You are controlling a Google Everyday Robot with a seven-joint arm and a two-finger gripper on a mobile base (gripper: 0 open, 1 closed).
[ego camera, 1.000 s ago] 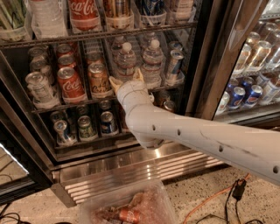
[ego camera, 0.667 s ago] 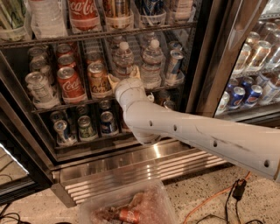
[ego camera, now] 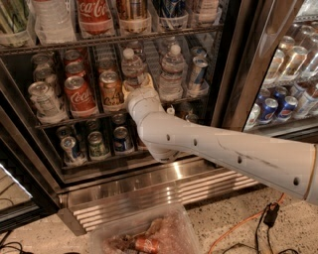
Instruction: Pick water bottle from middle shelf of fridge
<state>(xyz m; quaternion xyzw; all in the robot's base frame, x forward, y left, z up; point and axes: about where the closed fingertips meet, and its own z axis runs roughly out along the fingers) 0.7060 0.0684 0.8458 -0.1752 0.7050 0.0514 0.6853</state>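
The fridge stands open in the camera view. Its middle shelf holds soda cans on the left and two clear water bottles with white caps. One water bottle stands at centre, the other water bottle just right of it. My white arm reaches in from the right. My gripper is at the lower part of the centre bottle, in front of its base, and its wrist hides the bottle's bottom.
Coca-Cola cans and a brown can stand left of the gripper. A blue can is right. A red-labelled Coca-Cola bottle is above, and cans below. The steel grille, a clear bin, an orange cable and a second cooler are nearby.
My gripper has moved a little left and deeper into the middle shelf, closer against the centre water bottle. The centre bottle has shifted a little to the left; the other bottles and cans have not moved.
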